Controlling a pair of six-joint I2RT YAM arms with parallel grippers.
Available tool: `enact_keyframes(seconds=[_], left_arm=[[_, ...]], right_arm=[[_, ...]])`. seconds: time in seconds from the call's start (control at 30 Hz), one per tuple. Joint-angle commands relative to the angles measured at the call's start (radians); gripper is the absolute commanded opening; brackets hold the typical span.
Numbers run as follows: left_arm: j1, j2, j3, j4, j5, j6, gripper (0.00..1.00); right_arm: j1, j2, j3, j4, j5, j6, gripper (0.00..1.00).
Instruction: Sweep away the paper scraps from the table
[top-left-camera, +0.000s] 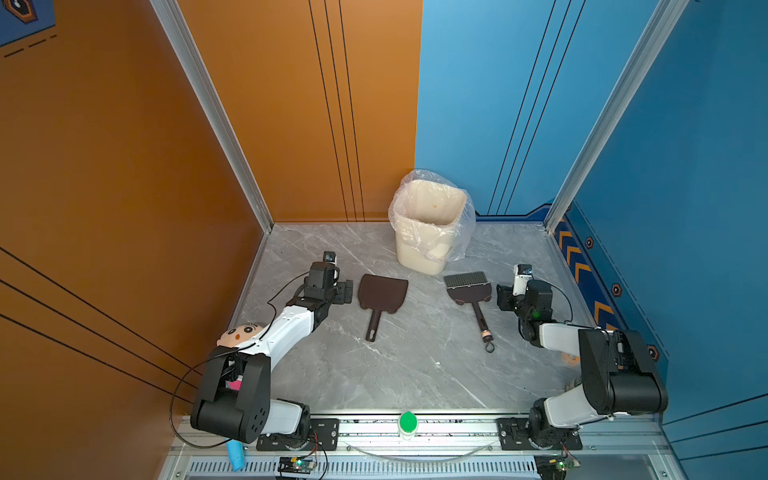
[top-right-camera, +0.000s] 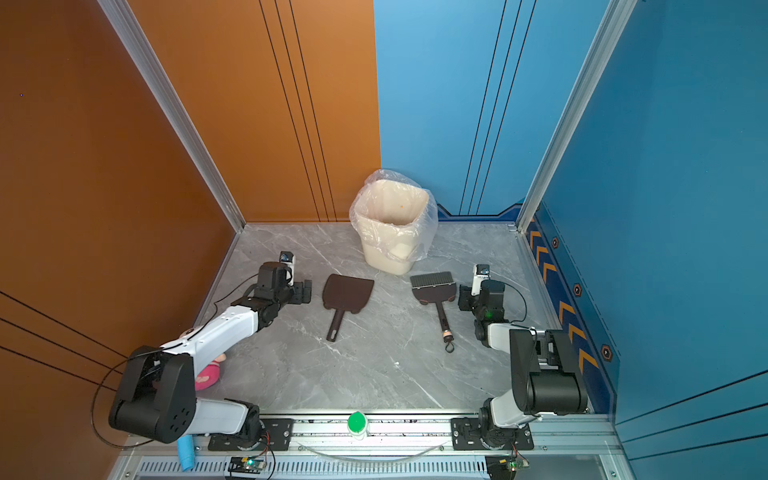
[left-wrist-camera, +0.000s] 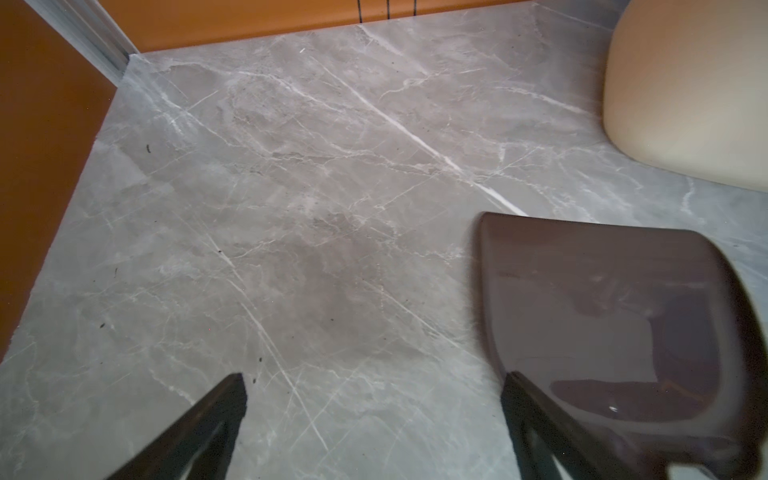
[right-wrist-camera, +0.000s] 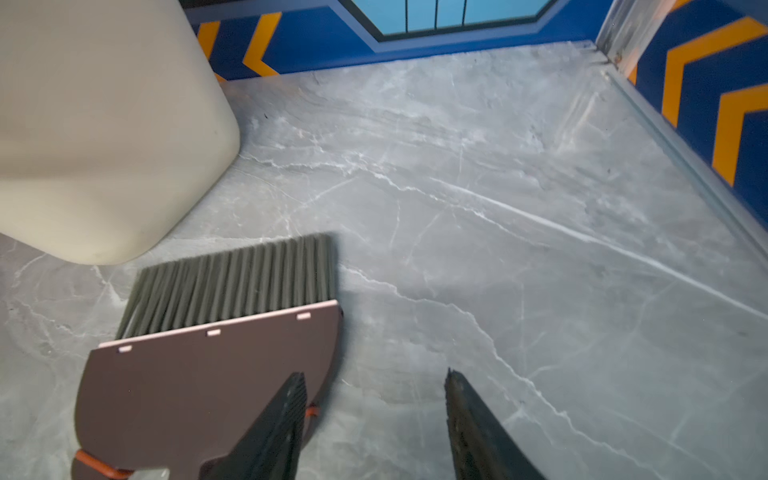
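Note:
A small white paper scrap shows on the grey marble table (top-left-camera: 415, 374), front of centre. A brown dustpan (top-left-camera: 382, 293) (top-right-camera: 347, 293) lies flat left of centre. My left gripper (top-left-camera: 345, 292) (top-right-camera: 305, 291) stands just to its left, open wide and empty. In the left wrist view the left gripper (left-wrist-camera: 376, 376) has only bare table between its fingers, with the dustpan (left-wrist-camera: 602, 332) beside one finger. A brown brush (top-left-camera: 467, 286) (top-right-camera: 434, 286) with grey bristles lies right of centre. My right gripper (top-left-camera: 503, 297) (top-right-camera: 463, 297) (right-wrist-camera: 375, 374) is beside the brush (right-wrist-camera: 216, 365), open and holding nothing.
A cream bin (top-left-camera: 428, 226) (top-right-camera: 392, 226) lined with a clear bag stands at the back centre, close behind both tools. A plush doll (top-left-camera: 239, 332) (top-right-camera: 208, 374) lies under the left arm. A green-capped object (top-left-camera: 407, 422) sits on the front rail. Walls close in the left, right and back.

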Motion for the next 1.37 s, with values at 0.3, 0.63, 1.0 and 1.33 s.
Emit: enact_keyframes(seconds=[0.3, 0.63, 1.0, 1.33], left_arm=[[0.14, 0.097, -0.264, 0.616, 0.128, 0.093, 0.98], [0.176, 0.168, -0.354, 0.847, 0.169, 0.06, 0.98], [0.153, 0.169, -0.36, 0.858, 0.12, 0.073, 0.98], [0.152, 0.17, -0.354, 0.85, 0.103, 0.071, 0.98]], right_arm=[[0.022, 0.027, -0.093, 0.234, 0.163, -0.009, 0.6], [0.02, 0.021, -0.091, 0.213, 0.162, -0.011, 0.78], [0.02, 0.02, -0.091, 0.213, 0.162, -0.009, 1.0], [0.025, 0.021, -0.09, 0.215, 0.171, -0.013, 1.0]])
